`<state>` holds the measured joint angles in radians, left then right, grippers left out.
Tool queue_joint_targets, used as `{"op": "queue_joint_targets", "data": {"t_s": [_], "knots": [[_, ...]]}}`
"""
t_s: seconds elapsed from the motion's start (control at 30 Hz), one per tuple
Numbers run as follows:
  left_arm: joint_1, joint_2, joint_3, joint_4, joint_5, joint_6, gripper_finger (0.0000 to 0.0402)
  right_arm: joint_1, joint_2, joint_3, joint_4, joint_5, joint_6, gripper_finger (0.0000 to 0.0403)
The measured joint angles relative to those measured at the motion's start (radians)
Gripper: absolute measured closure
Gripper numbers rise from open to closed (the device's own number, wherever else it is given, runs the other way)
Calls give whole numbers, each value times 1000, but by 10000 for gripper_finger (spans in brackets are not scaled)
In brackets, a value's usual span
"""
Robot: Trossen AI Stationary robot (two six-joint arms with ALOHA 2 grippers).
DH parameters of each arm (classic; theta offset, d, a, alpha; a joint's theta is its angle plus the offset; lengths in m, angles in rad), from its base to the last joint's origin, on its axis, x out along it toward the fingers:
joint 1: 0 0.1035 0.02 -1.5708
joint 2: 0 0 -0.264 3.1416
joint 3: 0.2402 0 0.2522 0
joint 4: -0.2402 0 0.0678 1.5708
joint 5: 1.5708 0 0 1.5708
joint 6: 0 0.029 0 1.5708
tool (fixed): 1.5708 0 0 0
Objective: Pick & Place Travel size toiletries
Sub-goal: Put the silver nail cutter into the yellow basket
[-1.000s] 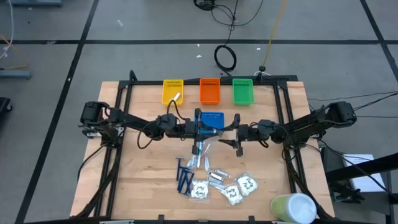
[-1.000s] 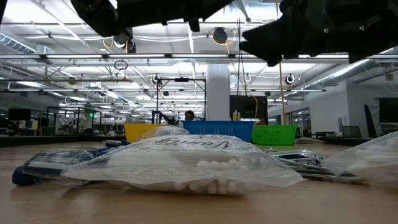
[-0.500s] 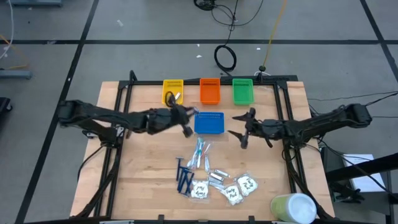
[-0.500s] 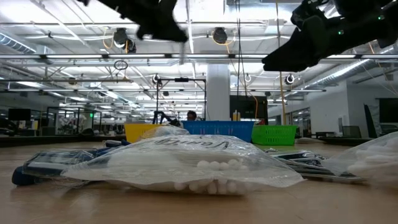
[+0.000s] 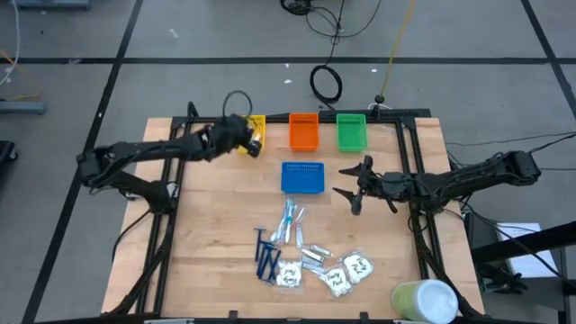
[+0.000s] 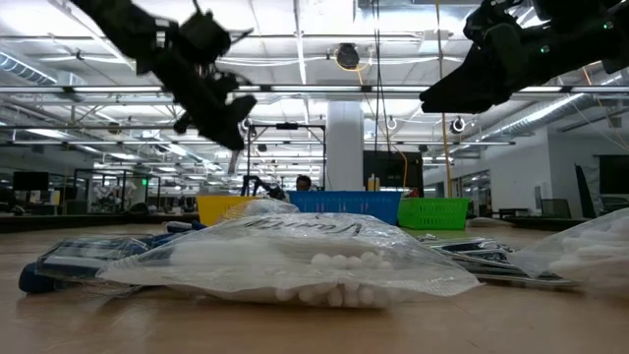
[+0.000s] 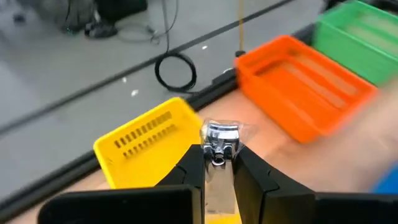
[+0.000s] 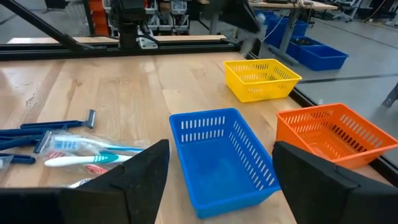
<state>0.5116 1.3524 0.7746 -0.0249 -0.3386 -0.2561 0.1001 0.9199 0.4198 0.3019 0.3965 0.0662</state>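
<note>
My left gripper (image 5: 255,144) hangs over the near edge of the yellow tray (image 5: 250,129) at the table's far side, shut on a small silvery packet (image 7: 219,133). It shows in the low view high on the left (image 6: 228,126). My right gripper (image 5: 349,186) stands open in the air right of the blue tray (image 5: 302,177), nothing between its fingers (image 8: 221,180). The other toiletries lie flat on the table's near middle: dark blue razors (image 5: 266,257), light-blue sticks (image 5: 290,220), silvery packets (image 5: 315,256) and white sachets (image 5: 347,274). My left gripper pinches the silvery packet between its two fingertips, by the packet's near end (image 7: 217,151). The rest of the packet sticks out beyond the tips. The fingers slant down toward the table's far edge. The packet is lifted clear, above the yellow tray (image 7: 147,148).
An orange tray (image 5: 304,131) and a green tray (image 5: 351,131) stand beside the yellow one along the far edge. A big pale green-and-white cylinder (image 5: 423,301) stands at the near right corner. A clear bag of white beads (image 6: 295,261) lies close before the low camera.
My left gripper has swung from the table's middle, near the blue tray, toward the far left, to the yellow tray. It has carried the packet clear of the table and tipped down from near level. My right gripper has drawn back a little toward the right edge and tipped slightly down from near level.
</note>
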Motion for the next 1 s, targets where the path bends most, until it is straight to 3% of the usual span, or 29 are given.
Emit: {"op": "queue_joint_targets", "data": {"t_s": [0.17, 0.27, 0.43, 1.0], "knots": [[136, 69, -23, 79, 102, -81, 345, 0, 0, 0, 1, 0, 0, 133], [158, 103, -23, 109, 177, -89, 351, 0, 0, 0, 3, 0, 0, 133], [158, 142, -23, 127, 182, -89, 350, 0, 0, 0, 7, -2, 0, 133], [152, 152, -23, 122, 155, -31, 183, 0, 0, 0, 7, -5, 1, 133]]}}
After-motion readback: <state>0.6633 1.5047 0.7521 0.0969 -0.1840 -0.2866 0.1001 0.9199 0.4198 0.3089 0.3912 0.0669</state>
